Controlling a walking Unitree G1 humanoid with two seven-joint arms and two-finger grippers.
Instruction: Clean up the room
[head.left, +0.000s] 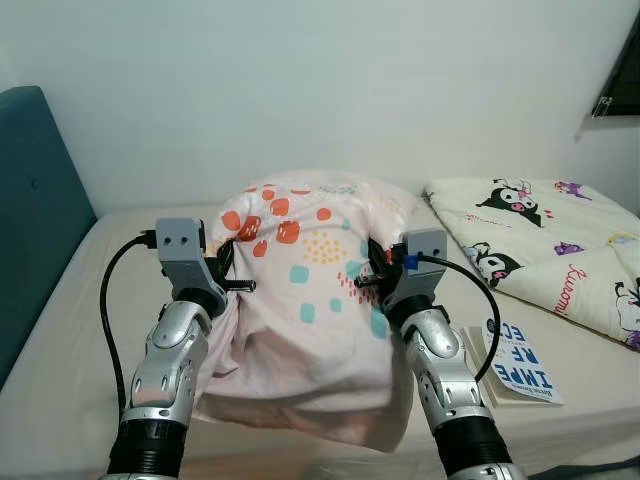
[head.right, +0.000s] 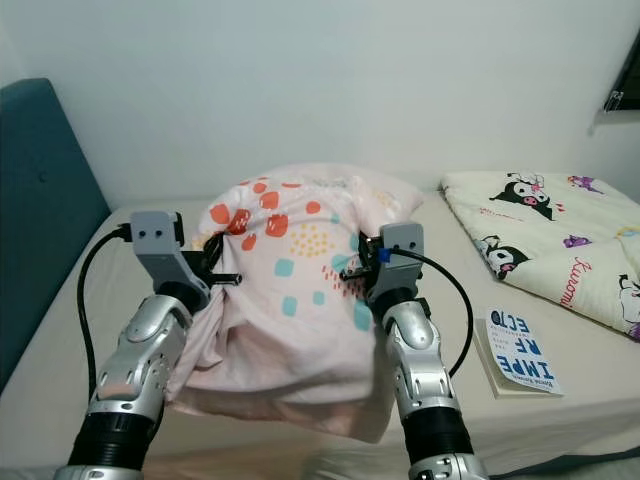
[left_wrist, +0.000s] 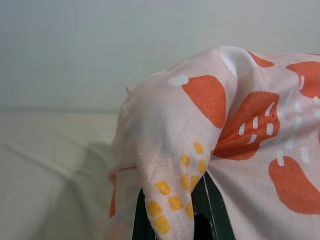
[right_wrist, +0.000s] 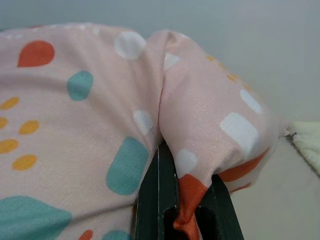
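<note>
Two grippers are clamped on a pink pillow (head.left: 300, 290), held up over the bed (head.left: 60, 350): left gripper (head.left: 232, 282), right gripper (head.left: 368, 278). Fabric is seen pinched between fingers (left_wrist: 212, 210) and fingers (right_wrist: 157, 200). Thin folds could slip, dropping it. No containers.

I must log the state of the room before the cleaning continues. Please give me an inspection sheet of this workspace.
Surface: bed with a beige sheet, mostly bare at the robot's left.
Job's things: pink patterned pillow, lifted at both sides.
Clutter: book lying flat on the bed; cartoon-print quilt folded at the right.
Grippers: left tool shut on pillow fabric; right tool shut on pillow fabric.
Cables: black cable looping from each wrist.
Surroundings: teal headboard, white wall.
</note>
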